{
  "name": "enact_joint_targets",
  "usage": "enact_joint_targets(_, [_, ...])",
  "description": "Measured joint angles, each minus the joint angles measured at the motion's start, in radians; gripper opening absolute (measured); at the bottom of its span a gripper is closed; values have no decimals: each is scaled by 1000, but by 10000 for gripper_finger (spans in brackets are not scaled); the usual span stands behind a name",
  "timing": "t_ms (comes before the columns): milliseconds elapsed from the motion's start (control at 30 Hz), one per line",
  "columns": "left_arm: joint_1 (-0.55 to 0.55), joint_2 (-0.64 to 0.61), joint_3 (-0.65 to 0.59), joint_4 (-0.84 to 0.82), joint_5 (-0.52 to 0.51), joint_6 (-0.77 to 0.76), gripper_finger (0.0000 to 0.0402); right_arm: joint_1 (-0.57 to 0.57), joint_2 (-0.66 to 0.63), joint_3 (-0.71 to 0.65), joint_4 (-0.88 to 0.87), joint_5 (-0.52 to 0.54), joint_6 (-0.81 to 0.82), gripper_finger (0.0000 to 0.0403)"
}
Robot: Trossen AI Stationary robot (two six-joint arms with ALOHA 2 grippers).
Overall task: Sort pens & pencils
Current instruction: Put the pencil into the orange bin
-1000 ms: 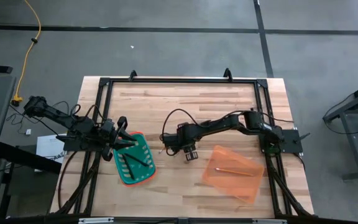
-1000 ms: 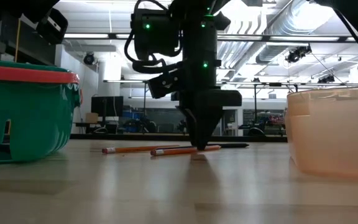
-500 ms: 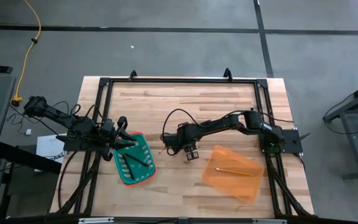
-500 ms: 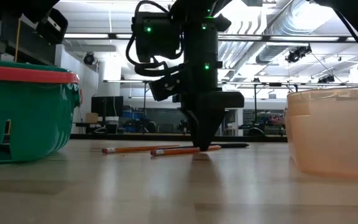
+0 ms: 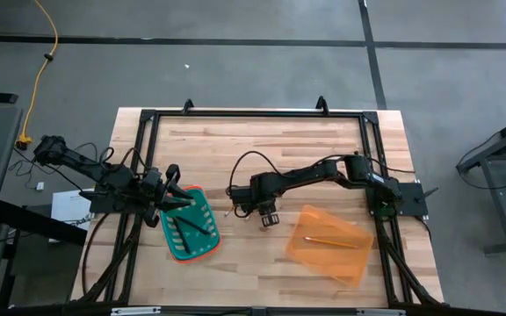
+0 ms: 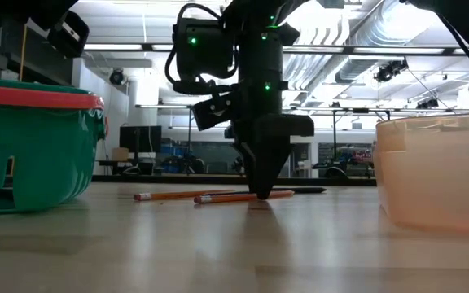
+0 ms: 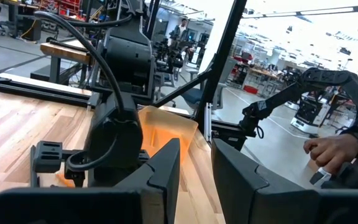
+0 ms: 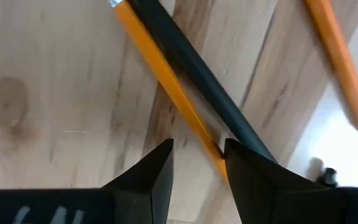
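My right gripper (image 8: 197,155) points down at the table's middle, open. Its fingers stand on either side of an orange pencil (image 8: 166,87) that lies on the wood. A dark pen (image 8: 197,68) lies right beside this pencil and runs under one finger. A second pencil (image 8: 340,62) lies a little apart; the low view shows it too (image 6: 181,194). Another pencil (image 5: 328,240) rests in the orange tray (image 5: 350,263). Dark pens (image 5: 187,230) lie in the green basket (image 5: 176,254). My left gripper (image 7: 194,168) waits open and level above the basket's far left rim. My right gripper comes from above with its fingertips (image 6: 260,192) down at the table, lying across the pencil near one of its ends (image 8: 213,149). The pencil lies flat on the wood. Whether a finger touches the pencil or the pen, I cannot tell.
The green basket (image 6: 31,146) stands near the left, the orange tray (image 6: 438,171) near the right, with bare wood between them. A black frame (image 5: 253,114) borders the table. A person's hand (image 7: 331,149) shows in the room beyond the table.
My right gripper has tipped slightly over the pencils while staying in place with its fingers open. The left arm has kept still.
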Motion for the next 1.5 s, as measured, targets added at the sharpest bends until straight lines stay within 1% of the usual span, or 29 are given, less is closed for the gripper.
enact_joint_targets(233, [0,0,0,0,0,0,81,1,0,0,0,-85,23,134])
enact_joint_targets(467, [0,0,0,0,0,0,81,32,0,0,-1,-87,23,133])
enact_joint_targets(600, [0,0,0,0,0,0,81,32,0,0,-24,-10,78,133])
enact_joint_targets(767, [0,0,0,0,0,0,81,30,0,0,-5,-68,93,133])
enact_joint_targets(933, [0,0,0,0,0,0,81,30,1,0,15,-70,103,129])
enact_joint_targets(1267, [0,0,0,0,0,0,81,29,41,4,17,-104,121,66])
enact_joint_targets(1500, [0,0,0,0,0,0,81,29,43,4,13,-109,119,8])
